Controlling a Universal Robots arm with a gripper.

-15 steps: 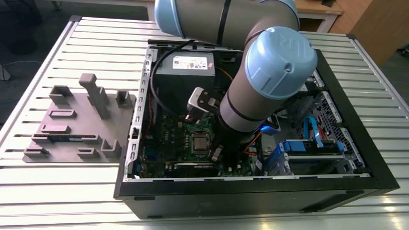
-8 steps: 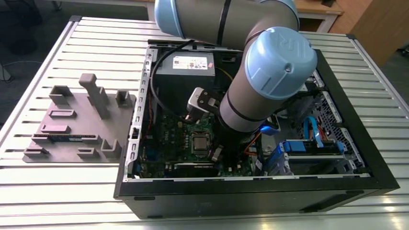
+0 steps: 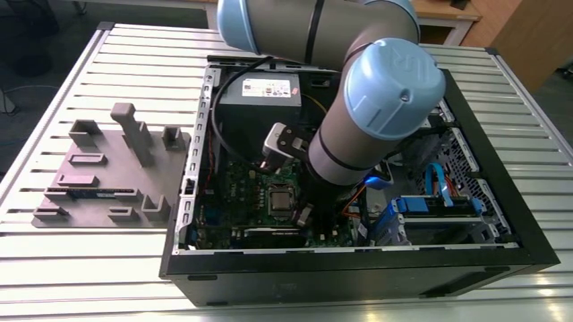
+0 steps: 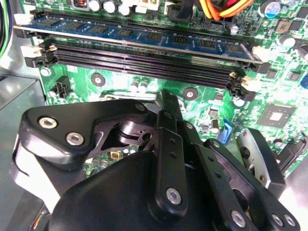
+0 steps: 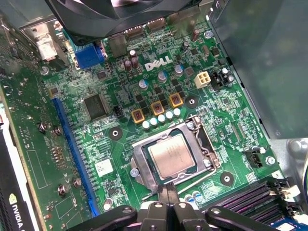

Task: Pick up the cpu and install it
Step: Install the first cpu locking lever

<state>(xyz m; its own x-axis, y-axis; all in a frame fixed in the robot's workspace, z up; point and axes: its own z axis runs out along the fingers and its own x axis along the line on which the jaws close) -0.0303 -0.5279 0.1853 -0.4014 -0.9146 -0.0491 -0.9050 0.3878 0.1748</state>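
The cpu [image 5: 172, 155] lay flat in the socket [image 5: 173, 155] of the green motherboard [image 5: 144, 86], at twelve o'clock just beyond the hand [image 5: 168, 191], whose fingertips were pinched nearly together, holding nothing.

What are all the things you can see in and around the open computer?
cpu: one, silver, lying in the socket on the green board.
motherboard: one, green, inside the case.
memory slots: several, black, one holding a blue stick.
computer case: one, black, open on the slatted table.
power supply: one, grey box, inside the case.
parts holder: one, grey, beside the case.
gripper: one, black, just beside the cpu.
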